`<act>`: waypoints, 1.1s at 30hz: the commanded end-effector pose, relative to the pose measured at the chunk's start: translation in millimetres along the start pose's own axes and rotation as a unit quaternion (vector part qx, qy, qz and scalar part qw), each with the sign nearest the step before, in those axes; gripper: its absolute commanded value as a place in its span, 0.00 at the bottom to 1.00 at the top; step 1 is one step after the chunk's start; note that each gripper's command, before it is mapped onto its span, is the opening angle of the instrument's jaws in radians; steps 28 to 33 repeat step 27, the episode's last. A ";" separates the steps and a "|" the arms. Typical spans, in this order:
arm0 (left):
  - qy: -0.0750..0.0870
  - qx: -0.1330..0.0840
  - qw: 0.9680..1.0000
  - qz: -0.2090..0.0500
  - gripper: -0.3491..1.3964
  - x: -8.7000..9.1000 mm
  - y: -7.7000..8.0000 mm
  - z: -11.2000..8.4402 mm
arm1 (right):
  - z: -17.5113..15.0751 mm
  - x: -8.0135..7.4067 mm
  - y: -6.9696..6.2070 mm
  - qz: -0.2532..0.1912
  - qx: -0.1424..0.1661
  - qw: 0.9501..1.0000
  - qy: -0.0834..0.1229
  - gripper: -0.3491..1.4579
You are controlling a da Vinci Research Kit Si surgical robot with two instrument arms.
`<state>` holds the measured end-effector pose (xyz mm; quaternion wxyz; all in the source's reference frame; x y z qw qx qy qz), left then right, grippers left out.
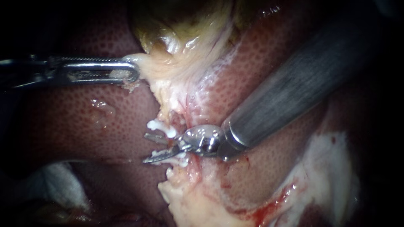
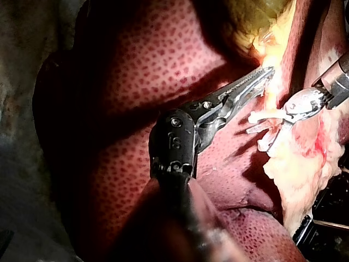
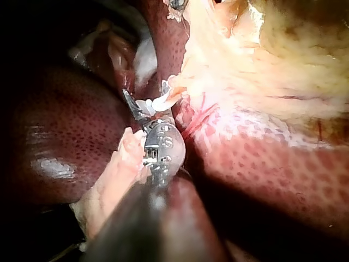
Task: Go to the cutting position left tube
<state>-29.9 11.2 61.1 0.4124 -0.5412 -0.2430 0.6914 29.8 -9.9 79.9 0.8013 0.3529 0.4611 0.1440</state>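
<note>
Blades of the right instrument (image 1: 146, 148) stand spread just beside two white clips (image 1: 162, 127) on the tube (image 1: 180, 124). Its thick shaft slants in from the upper right, wrist bent toward the clips. Whether the tube sits between the blades cannot be told. Above the clips, the left instrument (image 1: 134, 70) lies level, jaws pinching the gallbladder (image 1: 181, 38) at its pale edge. Liver (image 1: 84, 113) surrounds the clips.

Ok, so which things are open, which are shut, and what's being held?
Left instrument: jaws shut on the gallbladder's pale edge.
Right instrument: jaws open beside the white clips.
Gallbladder: held at its edge.
White clips: clamped on pale tissue.
</note>
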 end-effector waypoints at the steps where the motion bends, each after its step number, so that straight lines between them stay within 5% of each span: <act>1: 0.000 0.000 1.000 0.000 0.00 0.0 0.0 0.0 | 0.0 0.0 0.0 0.000 0.000 1.000 0.000 0.90; 33: 0.000 -0.001 1.000 0.001 0.00 -0.2 -0.1 0.3 | -0.1 -0.1 0.4 0.002 0.001 1.000 0.010 0.85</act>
